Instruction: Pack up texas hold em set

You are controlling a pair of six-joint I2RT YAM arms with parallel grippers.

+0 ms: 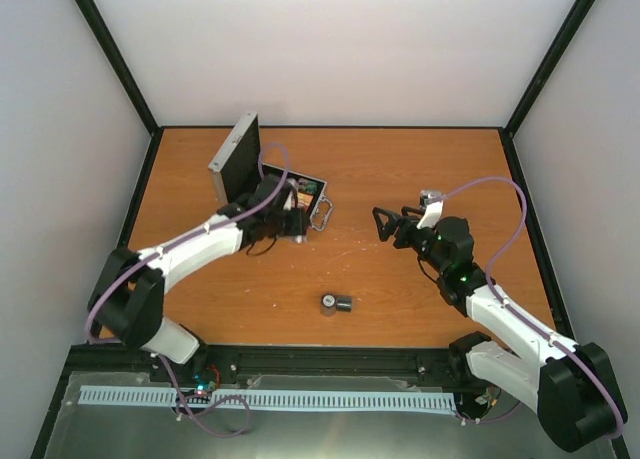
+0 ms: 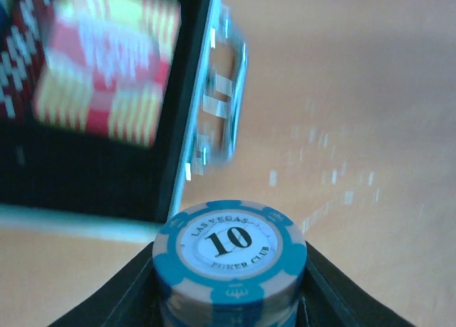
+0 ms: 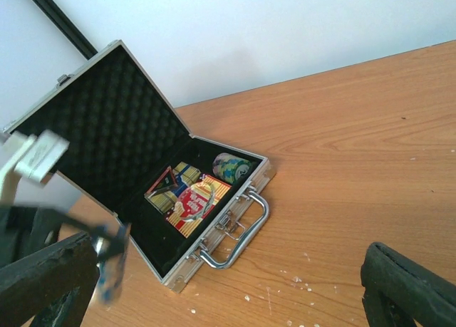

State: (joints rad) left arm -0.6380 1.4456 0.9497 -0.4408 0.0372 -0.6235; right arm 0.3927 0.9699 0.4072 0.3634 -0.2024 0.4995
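My left gripper [image 2: 231, 298] was closed on a short stack of blue chips [image 2: 229, 250], one finger pressed against each side of the stack. The top chip, marked 10, faced my wrist camera. I held them by the rim so the stack would stay square and could go down as one block. That hand hung just over the near edge of the case [image 3: 241, 200], close to its handle [image 3: 246, 240], because the open tray was where the chips belonged.

The case sat on the far left part of the table [image 1: 420, 169], with its lid [image 3: 114, 135] propped up behind the tray and the foam lining showing. In the tray were the card boxes [image 3: 191, 199], lying flat, and a roll of mixed chips [image 3: 231, 167] at the far end. The black space on the near side looked free to me, so I judged it the likely spot for my stack.

My right gripper [image 1: 383, 223] was spread wide and held nothing. It hovered right of the case, well apart from it, which left my left arm room. Two more small stacks of chips [image 1: 335, 303] lay on the near middle of the table, so the packing was not yet done.
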